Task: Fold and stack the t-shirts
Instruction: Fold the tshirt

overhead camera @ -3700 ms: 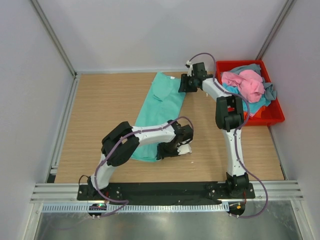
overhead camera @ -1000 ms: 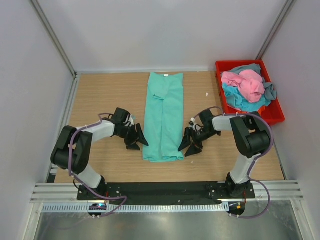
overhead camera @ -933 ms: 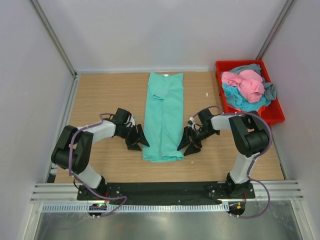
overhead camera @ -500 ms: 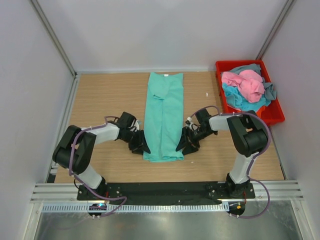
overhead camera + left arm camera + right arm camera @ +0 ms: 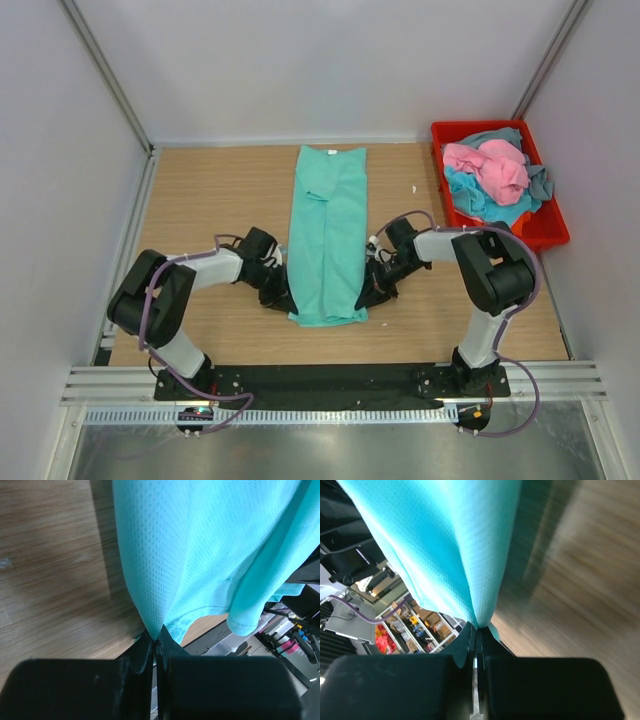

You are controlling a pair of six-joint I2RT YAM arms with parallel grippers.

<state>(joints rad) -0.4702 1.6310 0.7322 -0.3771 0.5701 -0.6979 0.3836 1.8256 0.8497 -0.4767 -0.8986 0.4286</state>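
A teal-green t-shirt [image 5: 328, 235] lies as a long narrow strip down the middle of the wooden table, folded lengthwise. My left gripper [image 5: 287, 299] is shut on its left edge near the bottom; in the left wrist view the mesh cloth [image 5: 200, 555] runs pinched into the closed gripper [image 5: 156, 641]. My right gripper [image 5: 363, 295] is shut on the right edge at about the same height; the right wrist view shows the cloth [image 5: 445, 550] drawn into that closed gripper [image 5: 479, 629]. More t-shirts, pink [image 5: 490, 168], turquoise-blue [image 5: 478, 200] and grey-blue [image 5: 539, 182], are heaped in a bin.
The red plastic bin [image 5: 552, 230] stands at the back right against the wall. White walls with metal rails enclose the table on three sides. A small white speck [image 5: 415, 188] lies on the wood right of the shirt.
Both grippers have closed on the cloth at the shirt's two side edges. The shirt's lower part is slightly narrowed between them.
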